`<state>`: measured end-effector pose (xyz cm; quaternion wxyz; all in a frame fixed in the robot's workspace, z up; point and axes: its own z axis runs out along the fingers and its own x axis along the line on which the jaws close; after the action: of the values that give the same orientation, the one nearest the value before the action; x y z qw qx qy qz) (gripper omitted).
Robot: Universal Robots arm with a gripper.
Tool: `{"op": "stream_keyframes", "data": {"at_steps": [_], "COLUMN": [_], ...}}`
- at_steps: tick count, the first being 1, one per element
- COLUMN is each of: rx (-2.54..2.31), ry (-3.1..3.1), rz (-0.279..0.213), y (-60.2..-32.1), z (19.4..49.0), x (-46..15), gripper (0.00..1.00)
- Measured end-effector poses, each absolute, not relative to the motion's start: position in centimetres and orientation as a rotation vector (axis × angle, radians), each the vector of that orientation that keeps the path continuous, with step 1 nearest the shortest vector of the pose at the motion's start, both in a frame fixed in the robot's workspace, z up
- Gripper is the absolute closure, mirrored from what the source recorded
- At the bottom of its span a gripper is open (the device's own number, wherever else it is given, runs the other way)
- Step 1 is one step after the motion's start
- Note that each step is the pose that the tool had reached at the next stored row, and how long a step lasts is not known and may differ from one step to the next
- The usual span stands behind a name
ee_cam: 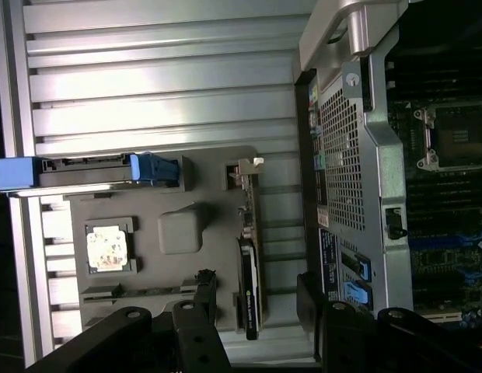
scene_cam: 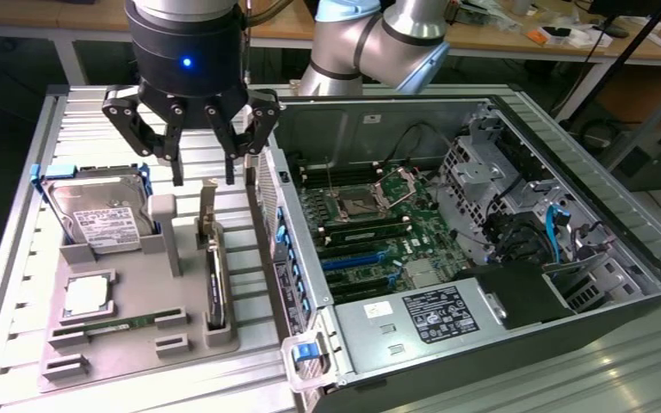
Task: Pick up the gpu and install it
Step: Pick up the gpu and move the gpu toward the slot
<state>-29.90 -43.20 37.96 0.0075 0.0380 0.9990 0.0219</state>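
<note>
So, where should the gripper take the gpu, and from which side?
I would grip the gpu by its long top edge, coming straight down from above. It stands on edge in a slot of the grey tray, so its two flat faces are free for the open gripper; keep off the silver bracket end.

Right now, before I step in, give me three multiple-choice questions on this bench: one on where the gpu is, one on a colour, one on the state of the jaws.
1. Where is the gpu? A plugged into the motherboard; B on edge in the grey tray; C held in the air.
2. What colour is the hard drive's carrier? A red; B yellow; C blue.
3. How do the jaws stand? A open, above the gpu; B shut on the gpu; C shut on nothing.
Answers: 1 B, the card stands in a tray slot. 2 C, blue tabs flank the drive. 3 A, they hang spread over the card.
</note>
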Motion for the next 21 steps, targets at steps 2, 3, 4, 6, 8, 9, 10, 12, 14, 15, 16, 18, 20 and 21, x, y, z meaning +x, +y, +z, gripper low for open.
{"op": "stream_keyframes", "data": {"at_steps": [2,3,4,6,8,9,10,12,14,15,16,18,20,21], "rx": [0.119,0.118,0.119,0.119,0.119,0.119,0.119,0.119,0.119,0.119,0.119,0.119,0.119,0.119], "ry": [3.124,3.124,3.124,3.123,3.123,3.124,3.124,3.124,3.124,3.124,3.124,3.124,3.124,3.124], "rz": [0.069,0.069,0.069,0.069,0.069,0.069,0.069,0.069,0.068,0.068,0.068,0.068,0.068,0.068], "y": [-43.3,-43.3,-43.4,-43.5,-43.6,-43.6,-43.7,-43.9,-44.0,-44.1,-44.1,-44.2,-44.2,-44.2], "z": [38.0,37.9,37.9,37.9,37.8,37.8,37.7,37.6,37.4,37.4,37.3,37.2,37.1,37.1], "x": [-29.9,-29.9,-29.9,-29.8,-29.8,-29.8,-29.7,-29.7,-29.7,-29.7,-29.6,-29.6,-29.6,-29.6], "gripper": [0.46,0.46,0.46,0.46,0.46,0.46,0.46,0.46,0.46,0.46,0.46,0.46,0.46,0.46]}}
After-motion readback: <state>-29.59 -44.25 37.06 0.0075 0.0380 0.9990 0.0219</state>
